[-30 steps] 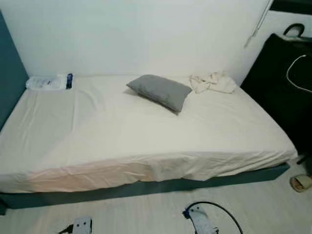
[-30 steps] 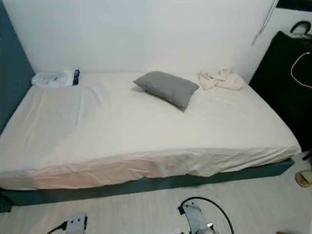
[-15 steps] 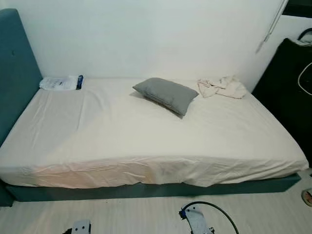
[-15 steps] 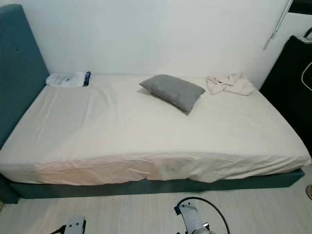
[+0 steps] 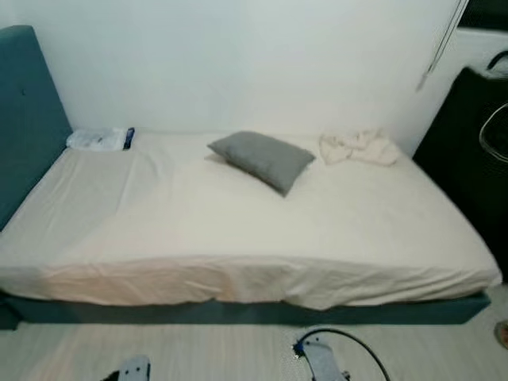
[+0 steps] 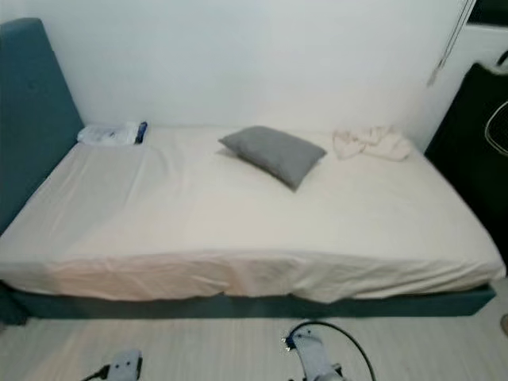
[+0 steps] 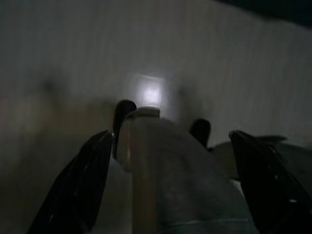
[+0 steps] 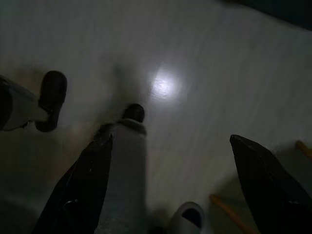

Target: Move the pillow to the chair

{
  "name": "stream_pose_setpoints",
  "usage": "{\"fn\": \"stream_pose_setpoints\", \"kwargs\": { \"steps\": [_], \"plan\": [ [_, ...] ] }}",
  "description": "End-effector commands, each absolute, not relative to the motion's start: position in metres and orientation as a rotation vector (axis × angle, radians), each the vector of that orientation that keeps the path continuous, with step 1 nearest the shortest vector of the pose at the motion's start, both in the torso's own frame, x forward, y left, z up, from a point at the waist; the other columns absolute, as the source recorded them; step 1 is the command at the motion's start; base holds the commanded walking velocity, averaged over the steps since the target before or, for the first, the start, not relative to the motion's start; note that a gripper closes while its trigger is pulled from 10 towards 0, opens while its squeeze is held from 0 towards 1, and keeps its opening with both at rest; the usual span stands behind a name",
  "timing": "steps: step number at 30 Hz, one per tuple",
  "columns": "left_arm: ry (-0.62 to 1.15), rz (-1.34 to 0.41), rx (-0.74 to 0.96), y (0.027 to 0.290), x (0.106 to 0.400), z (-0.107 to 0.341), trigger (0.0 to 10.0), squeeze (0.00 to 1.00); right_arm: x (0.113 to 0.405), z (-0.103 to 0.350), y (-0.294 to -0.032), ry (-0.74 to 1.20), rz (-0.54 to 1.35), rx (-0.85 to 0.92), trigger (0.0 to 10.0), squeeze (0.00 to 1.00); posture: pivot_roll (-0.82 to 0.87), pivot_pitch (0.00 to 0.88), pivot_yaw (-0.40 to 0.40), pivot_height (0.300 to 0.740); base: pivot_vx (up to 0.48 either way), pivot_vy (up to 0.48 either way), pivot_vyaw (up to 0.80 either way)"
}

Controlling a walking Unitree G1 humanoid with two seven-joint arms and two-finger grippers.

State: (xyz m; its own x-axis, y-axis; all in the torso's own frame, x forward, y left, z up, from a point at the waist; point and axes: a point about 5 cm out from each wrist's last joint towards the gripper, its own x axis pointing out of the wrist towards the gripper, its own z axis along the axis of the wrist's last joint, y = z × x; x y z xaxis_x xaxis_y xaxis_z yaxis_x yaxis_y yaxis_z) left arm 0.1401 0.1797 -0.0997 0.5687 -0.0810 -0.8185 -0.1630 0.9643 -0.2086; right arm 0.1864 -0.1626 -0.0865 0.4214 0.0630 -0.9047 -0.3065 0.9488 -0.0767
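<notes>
A grey pillow lies tilted on the cream sheet of the bed, near the far wall and a little right of the middle. Both arms hang low by my legs, well short of the bed; a bit of the left arm and the right arm shows at the bottom edge. In the dark left wrist view my left gripper is open over the pale floor. My right gripper is open too, with floor and my leg between its fingers. The wooden legs of a chair show at the lower right of the right wrist view.
A crumpled cream cloth lies right of the pillow. A white packet with a dark blue end sits at the bed's far left corner by the teal headboard. A black desk stands right of the bed.
The whole picture has shifted and blurred a little, so the camera has moved. The pillow, cloth and packet stay where they were on the bed.
</notes>
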Motion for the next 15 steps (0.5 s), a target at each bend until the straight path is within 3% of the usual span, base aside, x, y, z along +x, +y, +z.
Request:
{"fn": "stream_pose_setpoints", "kwargs": {
  "steps": [1, 15],
  "plan": [
    [0.988, 0.065, -0.273, 0.181, 0.1352, -0.1017, 10.0, 0.0, 0.189, -0.0854, -0.1598, 1.107, 0.237, -0.239, 10.0, 0.0, 0.06, 0.027, -0.082, 0.74, 0.0, 0.0, 0.0],
    [0.977, 0.073, -0.266, 0.183, 0.1368, -0.1008, 10.0, 0.0, 0.1884, -0.0857, -0.1602, 1.107, 0.233, -0.238, 10.0, 0.0, 0.06, 0.027, -0.08, 0.74, 0.0, 0.0, 0.0]
  ]
}}
